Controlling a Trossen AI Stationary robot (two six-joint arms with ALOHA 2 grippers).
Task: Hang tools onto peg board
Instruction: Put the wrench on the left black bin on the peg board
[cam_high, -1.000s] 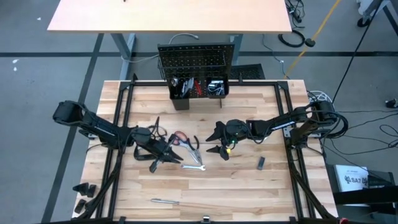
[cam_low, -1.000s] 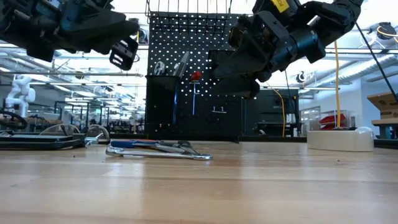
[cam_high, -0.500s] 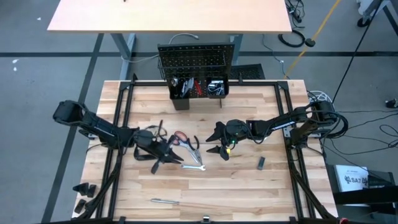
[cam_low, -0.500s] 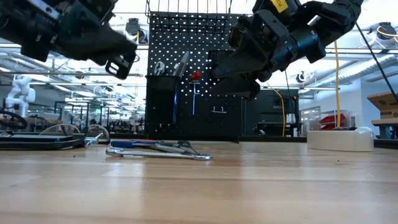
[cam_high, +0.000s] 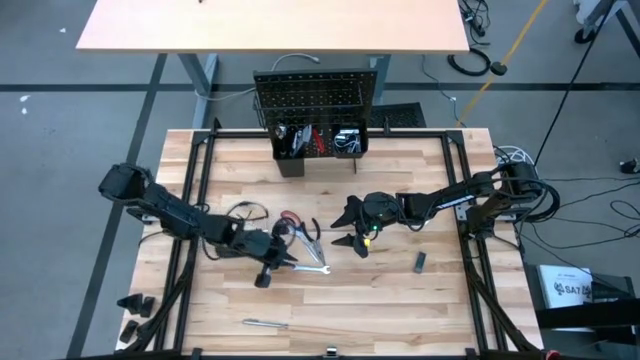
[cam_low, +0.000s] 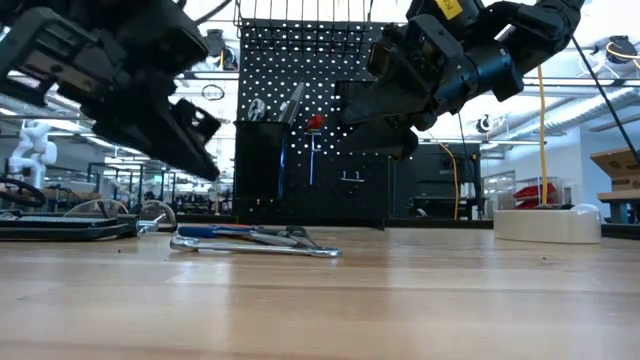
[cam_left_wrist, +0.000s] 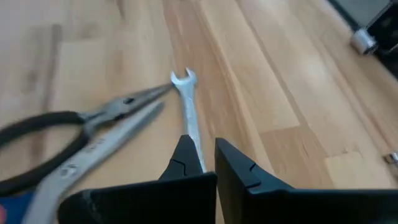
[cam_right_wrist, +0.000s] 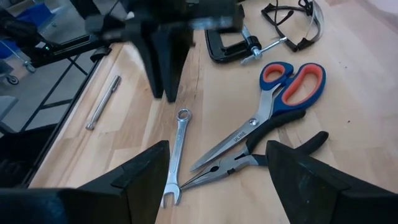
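Note:
Several tools lie flat mid-table: a silver wrench (cam_left_wrist: 188, 115), pliers (cam_right_wrist: 249, 163), red-handled scissors (cam_right_wrist: 277, 102), a black C-clamp (cam_right_wrist: 225, 46) and safety glasses (cam_right_wrist: 297, 23). My left gripper (cam_high: 285, 258) is shut and slants down. Its tips hang just above the wrench's ring end (cam_right_wrist: 183, 115), clear of the table in the low view (cam_low: 205, 160). My right gripper (cam_high: 343, 227) hovers open to the right of the tools, tilted toward them. The peg board (cam_high: 318, 95) stands at the table's far edge, with tools in the bins (cam_high: 320, 140) at its foot.
A thin metal rod (cam_high: 265, 323) lies near the table's front edge. A small dark block (cam_high: 420, 262) sits right of centre. A white tape roll (cam_low: 545, 222) shows at the right in the low view. Black frame rails run along both table sides.
My left gripper has gone almost straight down. It has tipped from about level to slanting down over the wrench, and it has stayed shut. The tools and my right arm have kept still.

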